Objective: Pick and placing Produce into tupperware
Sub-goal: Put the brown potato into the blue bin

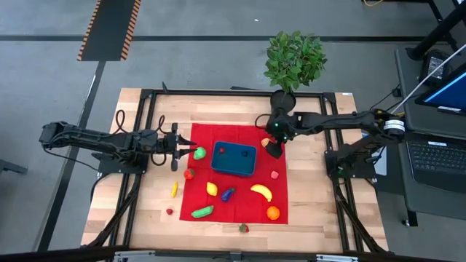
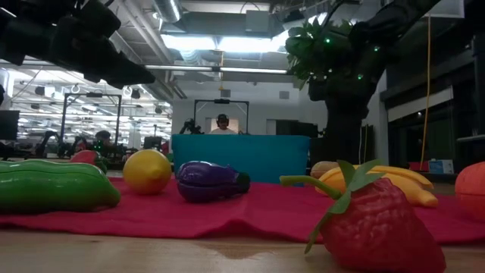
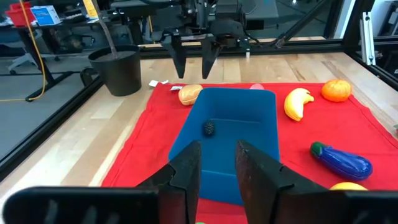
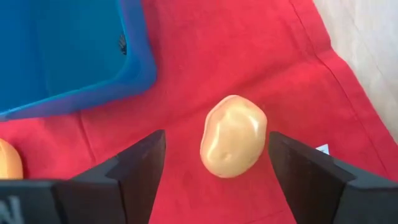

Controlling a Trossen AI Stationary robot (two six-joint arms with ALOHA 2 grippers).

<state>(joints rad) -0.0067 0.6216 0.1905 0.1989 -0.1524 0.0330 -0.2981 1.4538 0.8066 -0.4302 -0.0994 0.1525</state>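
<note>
The dark teal-blue tupperware point(image 1: 234, 159) sits on a red cloth, with one small dark piece point(image 3: 209, 128) and one small red piece inside it. Toy produce lies around it on the cloth: a tan potato-like piece point(image 4: 233, 137), a banana point(image 1: 261, 191), an orange point(image 1: 273, 212), a purple eggplant point(image 1: 228, 193), a lemon point(image 1: 212, 188) and a green cucumber point(image 1: 202, 212). My right gripper point(image 4: 214, 165) is open and points down, one finger on either side of the tan piece without touching it. My left gripper point(image 3: 217, 168) hovers at the tupperware's left end, open by a narrow gap, next to a green piece point(image 1: 199, 153).
A potted leafy plant point(image 1: 293, 60) stands at the table's far edge, just behind my right arm. A strawberry point(image 1: 243, 228), a small red piece point(image 1: 170, 211) and a yellow piece point(image 1: 174, 189) lie on bare wood off the cloth. A black frame borders the table.
</note>
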